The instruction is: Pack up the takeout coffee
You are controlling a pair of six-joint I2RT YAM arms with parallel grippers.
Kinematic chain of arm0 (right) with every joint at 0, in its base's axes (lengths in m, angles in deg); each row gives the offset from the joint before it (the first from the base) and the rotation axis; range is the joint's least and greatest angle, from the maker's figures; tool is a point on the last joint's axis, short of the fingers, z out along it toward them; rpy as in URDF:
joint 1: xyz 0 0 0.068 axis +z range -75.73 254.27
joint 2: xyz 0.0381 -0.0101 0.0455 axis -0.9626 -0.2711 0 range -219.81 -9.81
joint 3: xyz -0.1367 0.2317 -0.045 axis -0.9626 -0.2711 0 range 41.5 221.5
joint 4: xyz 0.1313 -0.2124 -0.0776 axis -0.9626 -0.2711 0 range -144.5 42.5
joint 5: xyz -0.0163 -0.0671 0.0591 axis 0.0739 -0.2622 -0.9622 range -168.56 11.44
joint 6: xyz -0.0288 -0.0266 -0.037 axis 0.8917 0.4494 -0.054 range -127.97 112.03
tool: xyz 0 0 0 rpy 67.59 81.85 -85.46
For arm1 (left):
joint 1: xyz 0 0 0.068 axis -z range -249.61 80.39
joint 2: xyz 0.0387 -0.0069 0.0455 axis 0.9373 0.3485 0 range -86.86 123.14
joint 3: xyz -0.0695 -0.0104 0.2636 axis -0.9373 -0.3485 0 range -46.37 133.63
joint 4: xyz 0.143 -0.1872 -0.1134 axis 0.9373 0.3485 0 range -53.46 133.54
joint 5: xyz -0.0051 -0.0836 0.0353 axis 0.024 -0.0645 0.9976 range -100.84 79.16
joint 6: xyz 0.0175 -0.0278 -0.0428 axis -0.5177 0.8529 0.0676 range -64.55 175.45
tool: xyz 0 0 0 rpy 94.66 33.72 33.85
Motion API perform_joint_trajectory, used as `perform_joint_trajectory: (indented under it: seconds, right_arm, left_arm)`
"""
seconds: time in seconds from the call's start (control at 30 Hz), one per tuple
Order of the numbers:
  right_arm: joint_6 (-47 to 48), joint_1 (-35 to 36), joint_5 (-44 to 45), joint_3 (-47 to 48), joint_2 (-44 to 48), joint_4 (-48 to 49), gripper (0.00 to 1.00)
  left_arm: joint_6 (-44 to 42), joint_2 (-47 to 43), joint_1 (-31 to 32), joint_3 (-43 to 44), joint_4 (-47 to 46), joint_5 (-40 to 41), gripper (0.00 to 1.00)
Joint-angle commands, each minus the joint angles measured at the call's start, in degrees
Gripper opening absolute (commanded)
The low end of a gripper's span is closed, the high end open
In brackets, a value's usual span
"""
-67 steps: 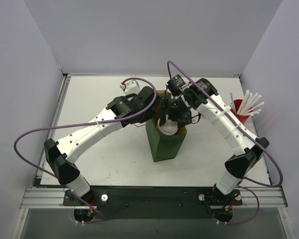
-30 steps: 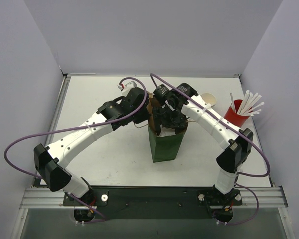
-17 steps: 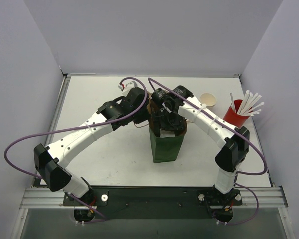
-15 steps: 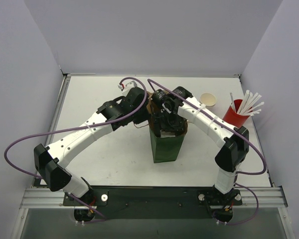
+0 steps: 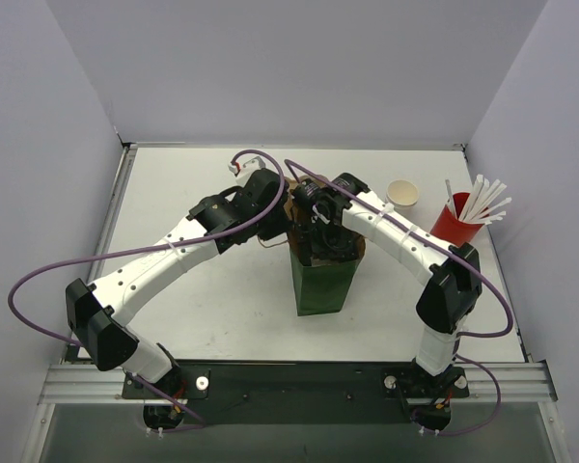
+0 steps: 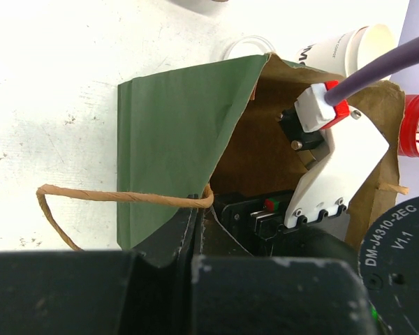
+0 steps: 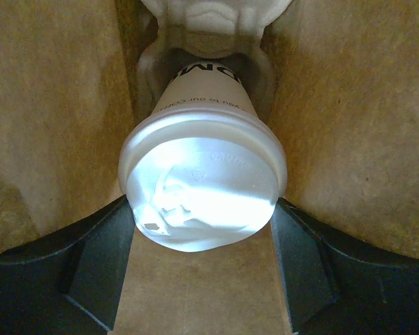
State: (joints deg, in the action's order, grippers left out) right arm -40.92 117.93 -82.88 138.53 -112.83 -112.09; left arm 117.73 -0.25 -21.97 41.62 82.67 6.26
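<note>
Black right gripper [image 7: 202, 209] grasps the lidded cup [image 7: 202, 174] low inside the bag [image 5: 320, 280], left gripper [image 6: 197, 216] clenched on the bag's rim; seating appears under way, so next release, withdraw straight up, and fetch the open cup [image 5: 401, 192] near the straws [image 5: 482, 198].

Mouth of bag [image 5: 319, 285] occupied by right gripper [image 7: 202, 209] clasping lidded cup [image 7: 203, 157]; brown walls close on both sides, seemingly no room beside it.
</note>
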Motion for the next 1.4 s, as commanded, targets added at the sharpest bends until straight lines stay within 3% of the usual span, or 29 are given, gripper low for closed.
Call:
perform_joint_trajectory:
  seconds: [0.0,1.37]
  right_arm:
    - [-0.19,0.55,0.71,-1.06,0.37,-1.76,0.46]
    - [0.34,-0.42,1.50,-6.94,-0.95,3.34,0.46]
  left_arm:
    - [0.03,-1.35,0.00,0.78,-0.43,-0.58,0.00]
    - [-1.02,-2.50,0.00,-0.36,-1.74,-2.07,0.00]
